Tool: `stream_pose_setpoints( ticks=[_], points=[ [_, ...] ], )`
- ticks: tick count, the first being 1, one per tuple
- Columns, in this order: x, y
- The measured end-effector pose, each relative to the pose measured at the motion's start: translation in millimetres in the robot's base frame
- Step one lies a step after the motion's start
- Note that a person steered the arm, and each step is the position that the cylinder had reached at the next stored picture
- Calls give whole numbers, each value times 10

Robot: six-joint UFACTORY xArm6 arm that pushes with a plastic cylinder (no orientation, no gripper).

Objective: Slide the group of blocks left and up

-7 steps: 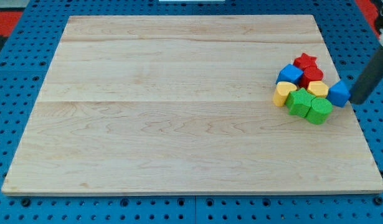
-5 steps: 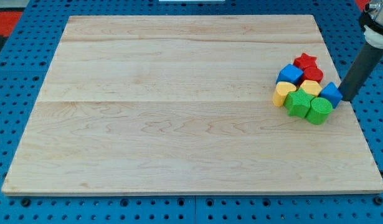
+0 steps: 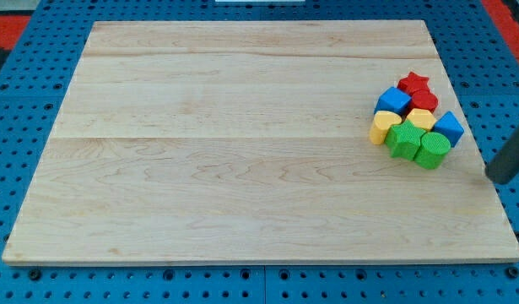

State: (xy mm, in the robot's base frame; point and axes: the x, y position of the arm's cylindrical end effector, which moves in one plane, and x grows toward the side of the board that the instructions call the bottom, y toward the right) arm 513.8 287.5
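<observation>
A tight group of blocks sits at the board's right side. It holds a red star (image 3: pixel 415 83), a red block (image 3: pixel 425 100), a blue cube (image 3: pixel 393 101), a yellow block (image 3: pixel 421 117), a yellow cylinder-like block (image 3: pixel 381 128), a green block (image 3: pixel 404 138), a green cylinder-like block (image 3: pixel 431 149) and a blue block (image 3: pixel 449 127). My tip (image 3: pixel 495 178) is at the view's right edge, below and right of the group, well apart from the blue block and the green block.
The wooden board (image 3: pixel 242 143) lies on a blue pegboard (image 3: pixel 14 127). Red patches show at the view's top corners. The board's right edge runs just beside my tip.
My tip first pushed the right blue block leftward against the group, then pulled away down and to the right. The blue block now rests against the yellow and green blocks.
</observation>
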Motion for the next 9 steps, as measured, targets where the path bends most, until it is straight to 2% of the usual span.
stream_pose_setpoints(
  ticks=[2,5,6,8,9],
  points=[
    [-356,-335],
    [-176,-403],
    [-176,-765],
    [-390,-872],
    [-359,-876]
  ],
)
